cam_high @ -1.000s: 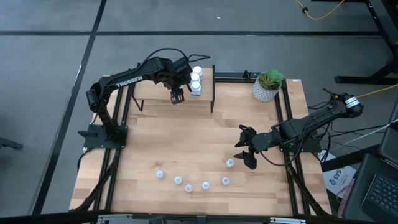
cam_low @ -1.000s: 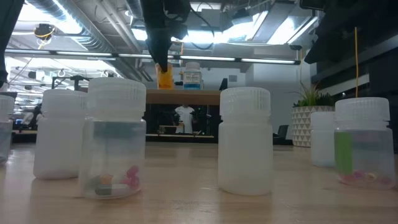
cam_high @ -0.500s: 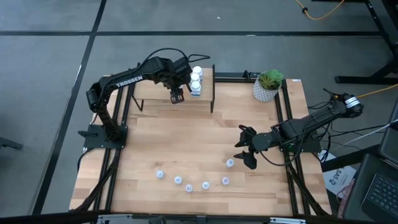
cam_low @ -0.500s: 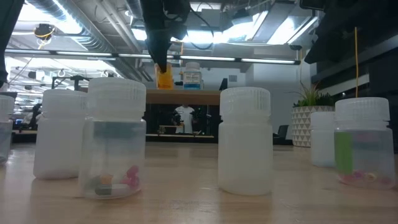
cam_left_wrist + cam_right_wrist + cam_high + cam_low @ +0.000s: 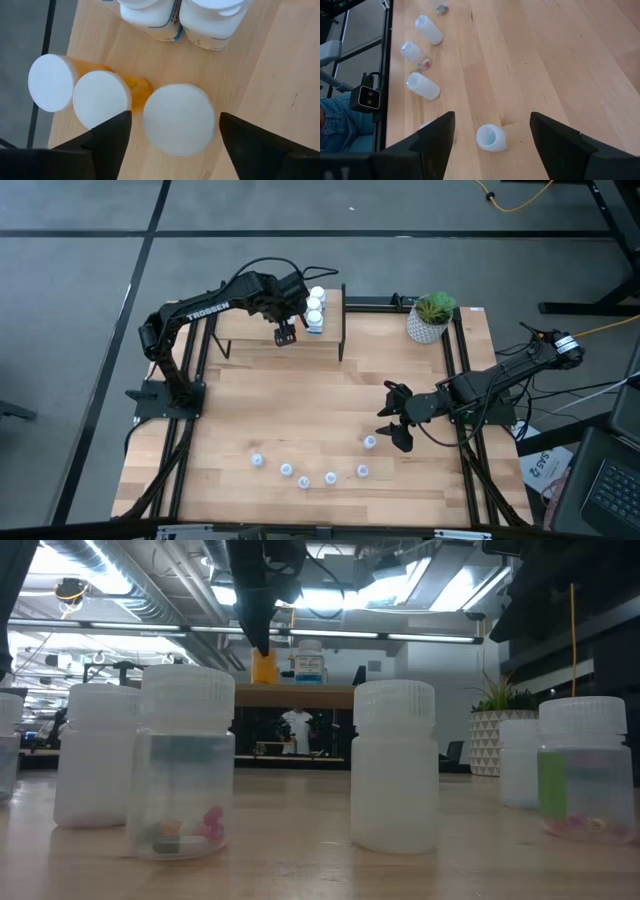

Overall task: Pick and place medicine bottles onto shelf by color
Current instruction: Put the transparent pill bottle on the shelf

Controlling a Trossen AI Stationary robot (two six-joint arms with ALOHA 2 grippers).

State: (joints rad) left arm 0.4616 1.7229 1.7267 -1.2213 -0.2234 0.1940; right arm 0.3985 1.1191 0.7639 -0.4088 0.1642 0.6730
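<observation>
On the shelf (image 5: 245, 325) at the table's far side, three orange bottles with white caps stand in a row (image 5: 101, 99), beside white bottles (image 5: 316, 308). My left gripper (image 5: 175, 137) hangs open above the shelf. Its fingers flank the cap of the nearest orange bottle (image 5: 179, 119) with a small gap on each side. In the low view that orange bottle (image 5: 265, 667) stands on the shelf top under the gripper. My right gripper (image 5: 395, 422) hovers open over the table's right half, above a pale bottle (image 5: 491, 137). Several pale bottles (image 5: 304, 480) stand in an arc near the front edge.
A white pot with a green plant (image 5: 432, 315) stands at the far right corner. The black low camera (image 5: 369, 97) sits at the table's near edge, with a person's jeans (image 5: 335, 130) beyond it. Bare wood lies between the shelf and the arc of bottles.
My left gripper has opened a little and let go of the orange bottle's cap. It stays in place over the shelf. The bottle stands where it was. The right arm has kept still.
</observation>
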